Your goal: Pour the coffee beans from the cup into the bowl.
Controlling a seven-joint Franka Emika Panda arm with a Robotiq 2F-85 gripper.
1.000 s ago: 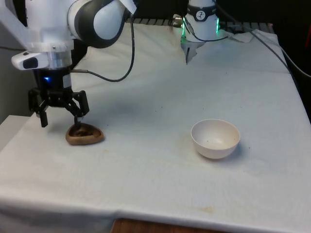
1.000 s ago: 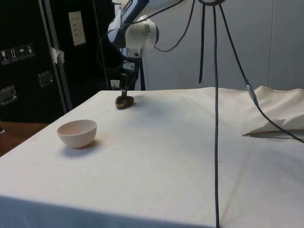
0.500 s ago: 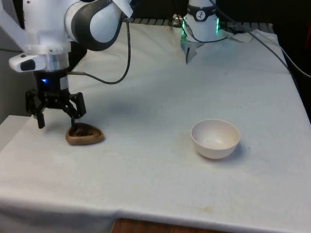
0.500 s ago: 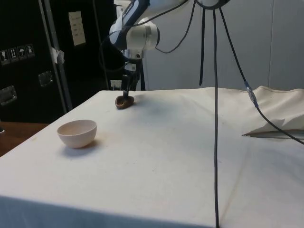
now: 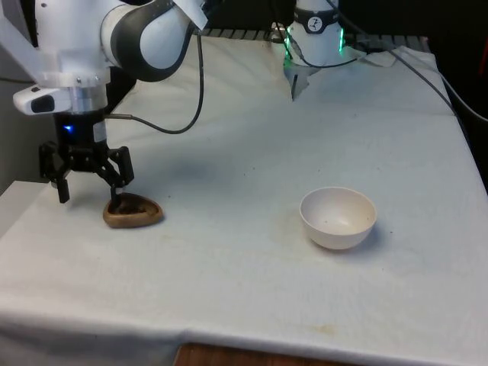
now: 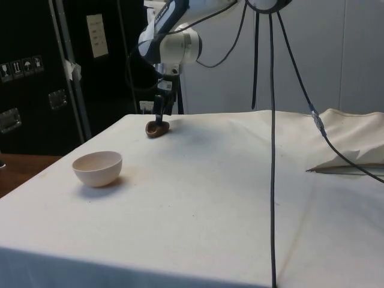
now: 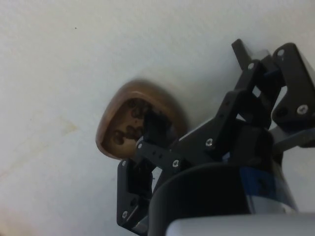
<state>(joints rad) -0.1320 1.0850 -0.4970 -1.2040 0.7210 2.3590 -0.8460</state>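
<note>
End effector (image 5: 86,188), fingers apart at the front view's left, has crept leftward across the brown cup (image 5: 133,211), one finger inside its rim, as we judge the grasp imminent, bowl (image 5: 338,217) waiting lower right.

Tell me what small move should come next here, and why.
Probably close the fingers on the cup's rim. The gripper is open and low over the brown cup, with one finger dipping inside it among the coffee beans and the other outside. The cup sits on the cloth, and the white bowl is empty.
</note>
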